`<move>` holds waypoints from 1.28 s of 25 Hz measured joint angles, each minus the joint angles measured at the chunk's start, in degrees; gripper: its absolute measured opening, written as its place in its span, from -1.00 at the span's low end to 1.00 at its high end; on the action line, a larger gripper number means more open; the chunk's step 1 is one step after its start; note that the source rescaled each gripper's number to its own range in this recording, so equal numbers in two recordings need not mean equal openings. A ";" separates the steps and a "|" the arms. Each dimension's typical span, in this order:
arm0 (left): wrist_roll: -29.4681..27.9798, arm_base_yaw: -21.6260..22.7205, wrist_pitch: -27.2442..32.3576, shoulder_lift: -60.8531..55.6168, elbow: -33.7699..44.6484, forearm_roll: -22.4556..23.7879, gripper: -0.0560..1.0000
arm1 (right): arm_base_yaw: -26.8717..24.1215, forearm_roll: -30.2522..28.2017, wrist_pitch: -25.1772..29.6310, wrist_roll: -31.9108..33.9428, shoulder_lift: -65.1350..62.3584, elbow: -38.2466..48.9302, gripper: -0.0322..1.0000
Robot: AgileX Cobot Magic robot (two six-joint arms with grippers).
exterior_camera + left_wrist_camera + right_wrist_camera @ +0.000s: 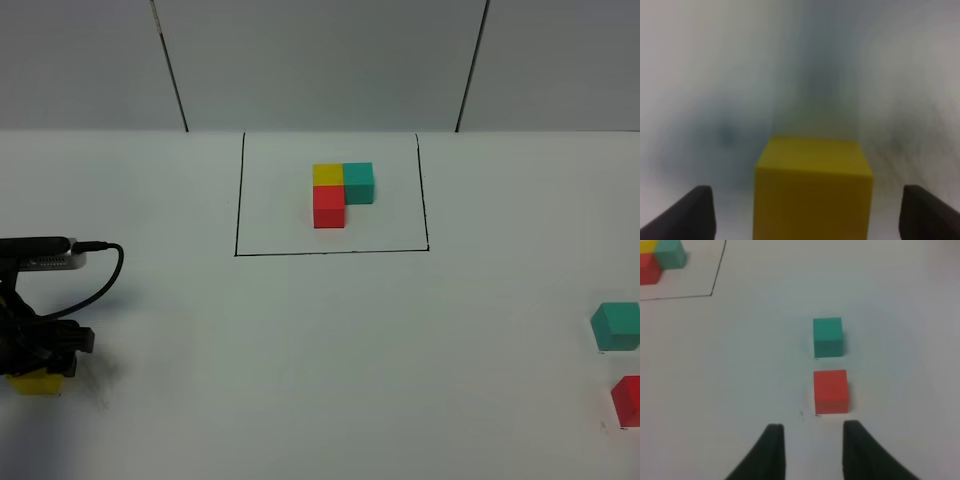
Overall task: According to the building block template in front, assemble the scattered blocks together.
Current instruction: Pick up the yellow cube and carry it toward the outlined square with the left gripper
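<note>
- Template: sits mid-table toward the far edge, inside a thin black frame. Yellow and teal side by side, red against the near face of the yellow.
- Yellow cube: rests on the table by the left edge, toward the near-left corner.
- Left claw: spread wide, straddles the yellow cube with a gap on each side. Grips nothing. Wrist view blurred.
- Teal cube: lies at the right edge.
- Red cube: lies near the teal cube, not touching, closer to the near-right corner.
- Right claw: parted partway, empty, hangs over bare table just beside the red cube.
</note>
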 joint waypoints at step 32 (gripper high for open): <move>32.54 -14.93 16.17 0.51 -23.54 -12.72 -0.89 | 0.00 0.00 0.00 0.00 0.00 0.00 -0.93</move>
